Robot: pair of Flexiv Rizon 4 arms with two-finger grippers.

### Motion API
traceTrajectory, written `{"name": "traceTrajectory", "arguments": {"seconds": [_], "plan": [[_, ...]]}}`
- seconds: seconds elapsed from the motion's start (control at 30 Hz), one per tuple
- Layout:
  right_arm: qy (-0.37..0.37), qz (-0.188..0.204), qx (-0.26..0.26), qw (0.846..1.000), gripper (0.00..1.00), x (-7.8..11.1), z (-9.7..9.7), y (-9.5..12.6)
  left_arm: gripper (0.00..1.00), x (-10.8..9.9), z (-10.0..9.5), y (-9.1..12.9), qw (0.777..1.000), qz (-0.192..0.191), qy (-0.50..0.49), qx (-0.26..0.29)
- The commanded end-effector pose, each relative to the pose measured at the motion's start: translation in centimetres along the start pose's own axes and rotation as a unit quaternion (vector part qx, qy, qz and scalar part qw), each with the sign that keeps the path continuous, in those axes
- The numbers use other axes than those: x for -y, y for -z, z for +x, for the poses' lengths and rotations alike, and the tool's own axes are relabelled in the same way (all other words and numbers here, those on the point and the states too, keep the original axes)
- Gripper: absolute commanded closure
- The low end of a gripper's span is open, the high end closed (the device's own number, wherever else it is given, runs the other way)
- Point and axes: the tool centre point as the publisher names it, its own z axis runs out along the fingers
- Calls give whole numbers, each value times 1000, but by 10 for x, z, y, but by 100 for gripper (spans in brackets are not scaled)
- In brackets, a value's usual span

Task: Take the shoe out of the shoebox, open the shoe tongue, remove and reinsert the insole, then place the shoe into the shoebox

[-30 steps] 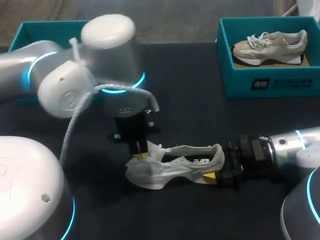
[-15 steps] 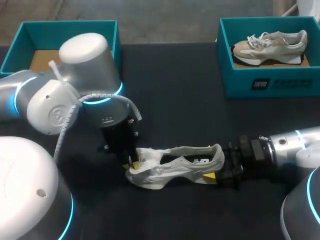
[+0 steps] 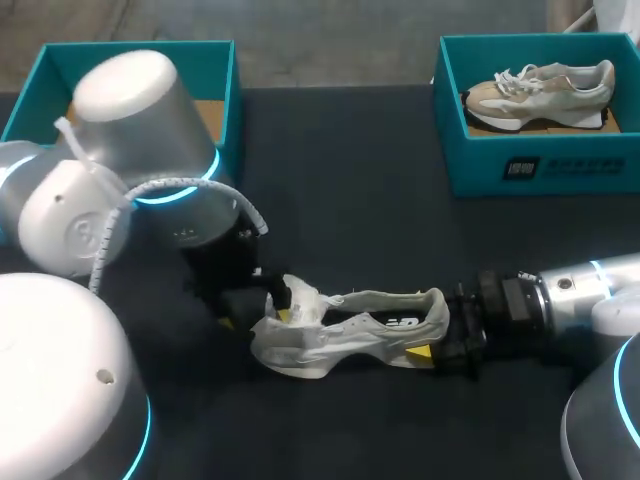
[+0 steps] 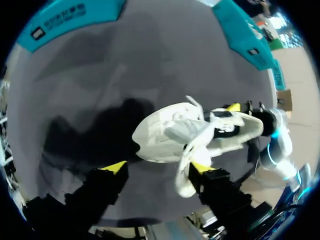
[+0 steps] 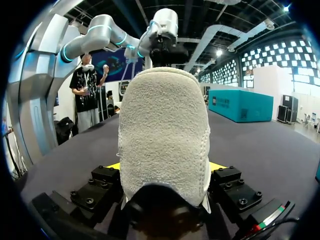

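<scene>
The left gripper [image 4: 157,168] stands spread at the toe end, one yellow tip against a limp white flap [image 4: 184,177] — the right gripper [image 5: 165,167] pinches the fuzzy heel of the shoe [image 3: 350,325] lying on the dark table [image 3: 360,200], outside the empty teal shoebox [image 3: 226,100] — and a tug on that floppy fabric could twist the heel free.

Left arm [image 3: 120,130] and right arm [image 3: 590,285] are cased silver-white, ringed cyan. White coiled cable [image 3: 245,208] is tied to left. Right gripper [image 5: 165,166] is bolted black, yellow-tipped.
</scene>
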Motion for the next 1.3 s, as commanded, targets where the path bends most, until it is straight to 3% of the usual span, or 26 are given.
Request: {"name": "traceTrajectory", "arguments": {"seconds": [0.03,0.27,0.33,0.37,0.4,0.47,0.63,0.97,1.3], "plan": [[0,1,0,1000,100,0,0,0,0,-12,0,44,999,34,-25,-8],[0,1,0,1000,100,0,0,0,0,-8,24,79,989,67,-130,-24],[0,1,0,1000,100,0,0,0,0,-5,31,84,984,61,-165,-27],[0,1,0,1000,100,0,0,0,5,-3,35,86,982,56,-179,-31],[0,1,0,1000,100,0,0,0,31,-2,39,88,977,47,-207,-32],[0,1,0,1000,100,0,0,0,100,-1,47,92,967,35,-249,-45],[0,1,0,1000,100,0,0,0,100,-5,62,97,916,-2,-397,-65],[0,1,0,1000,100,0,0,0,100,-13,93,87,829,-45,-558,-8],[0,1,0,1000,100,0,0,0,100,-13,93,87,829,-45,-558,-8]]}}
